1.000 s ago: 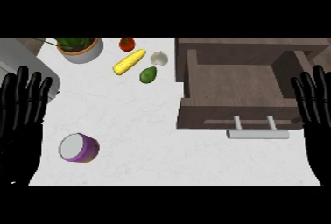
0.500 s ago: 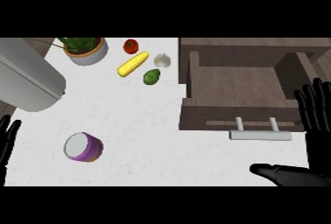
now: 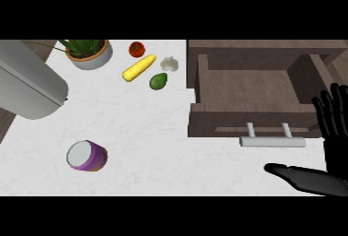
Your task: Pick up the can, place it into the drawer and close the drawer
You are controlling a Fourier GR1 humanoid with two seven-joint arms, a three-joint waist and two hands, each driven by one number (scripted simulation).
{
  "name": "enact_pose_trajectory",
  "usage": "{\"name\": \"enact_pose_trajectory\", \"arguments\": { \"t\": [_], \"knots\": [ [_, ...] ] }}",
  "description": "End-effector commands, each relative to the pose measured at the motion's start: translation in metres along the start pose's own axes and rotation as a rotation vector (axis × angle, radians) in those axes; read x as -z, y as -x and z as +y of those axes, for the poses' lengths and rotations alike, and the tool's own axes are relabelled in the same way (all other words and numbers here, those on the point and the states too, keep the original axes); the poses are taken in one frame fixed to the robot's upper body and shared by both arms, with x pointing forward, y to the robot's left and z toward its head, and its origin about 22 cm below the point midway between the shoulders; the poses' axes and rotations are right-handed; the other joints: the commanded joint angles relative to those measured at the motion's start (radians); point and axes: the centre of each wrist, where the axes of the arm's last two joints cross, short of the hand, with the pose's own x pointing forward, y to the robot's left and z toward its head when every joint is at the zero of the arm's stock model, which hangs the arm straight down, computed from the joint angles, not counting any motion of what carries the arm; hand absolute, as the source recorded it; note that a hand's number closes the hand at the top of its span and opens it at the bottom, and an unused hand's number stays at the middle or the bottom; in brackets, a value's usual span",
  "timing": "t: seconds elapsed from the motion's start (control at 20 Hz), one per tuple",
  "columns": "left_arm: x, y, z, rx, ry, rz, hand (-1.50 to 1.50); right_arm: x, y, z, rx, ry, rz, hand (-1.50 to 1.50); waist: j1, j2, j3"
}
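Note:
The can [image 3: 86, 156] lies on the white counter [image 3: 156, 133] at the lower left; it is purple with a pale grey end facing up. The brown drawer [image 3: 253, 87] stands open at the right, nothing inside it, and its pale bar handle [image 3: 272, 142] faces the near side. My right hand [image 3: 332, 138] is at the right edge beside the drawer's front, open, fingers straight up and thumb stretched left below the handle. It touches nothing. A grey object stands at the upper left, well above the can; my left hand does not show.
Along the counter's far edge are a potted plant [image 3: 89, 53], a tomato [image 3: 136, 48], a corn cob [image 3: 138, 68], a garlic bulb [image 3: 170, 64] and an avocado [image 3: 158, 81]. Bare counter lies between the can and the drawer.
The left hand has gone out of view. The right hand's thumb has come in at the lower right. Can and drawer have not moved.

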Motion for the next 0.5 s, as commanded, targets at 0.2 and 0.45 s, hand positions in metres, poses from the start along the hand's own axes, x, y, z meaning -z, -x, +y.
{"name": "enact_pose_trajectory", "arguments": {
  "t": [0.2, 0.45],
  "knots": [
    [0.022, 0.002, 0.000, 0.001, 0.014, 0.036, -1.50, -0.008, 0.013, -0.003, -0.002, -0.015, 0.002, -1.50, -0.007, 0.001, 0.000],
    [0.024, 0.040, -0.025, 0.010, 0.012, 0.090, -1.50, -0.026, 0.006, -0.022, 0.000, -0.007, 0.002, -1.50, -0.012, 0.001, 0.000]
  ]
}}
